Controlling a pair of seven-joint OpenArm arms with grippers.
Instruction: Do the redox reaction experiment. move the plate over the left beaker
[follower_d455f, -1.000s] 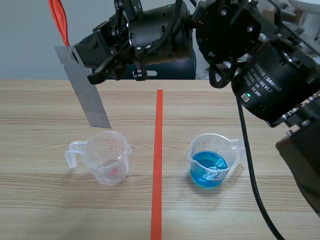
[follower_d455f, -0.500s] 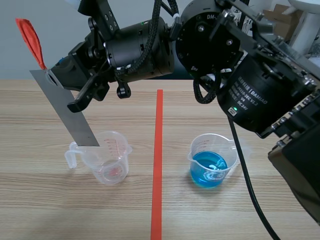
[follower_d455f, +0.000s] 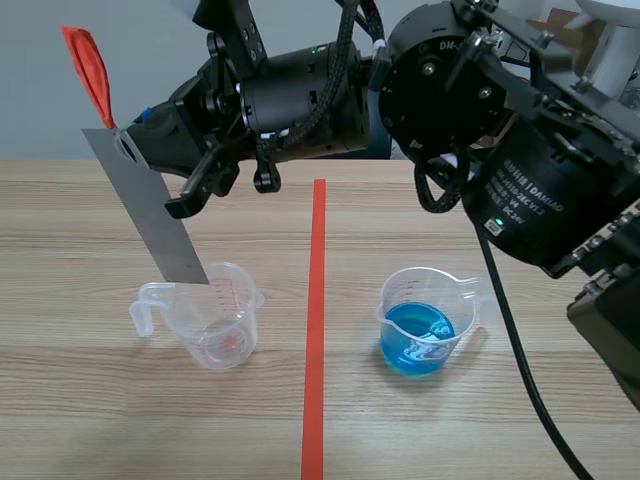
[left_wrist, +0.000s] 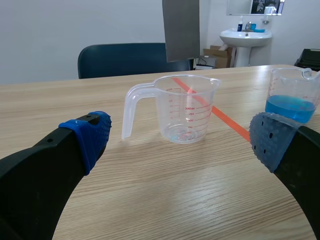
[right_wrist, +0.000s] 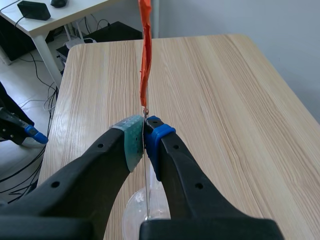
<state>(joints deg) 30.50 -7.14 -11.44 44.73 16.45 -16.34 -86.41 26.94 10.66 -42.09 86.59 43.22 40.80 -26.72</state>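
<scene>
Light wood-grain table (follower_d455f: 80, 400), divided by an orange-red tape line (follower_d455f: 314, 330). Left of the line stands a clear handled beaker (follower_d455f: 222, 318) with red graduations. Right of it, well apart, stands a matching beaker (follower_d455f: 428, 318) holding blue liquid (follower_d455f: 418, 338).

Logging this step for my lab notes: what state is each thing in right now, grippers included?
plate: held tilted in the right gripper, lower end just over the left beaker, not dipped.
left beaker: upright, almost empty, faint reddish trace at bottom.
right beaker: upright, partly filled with blue liquid.
right gripper: shut on plate.
left gripper: open, empty.
</scene>
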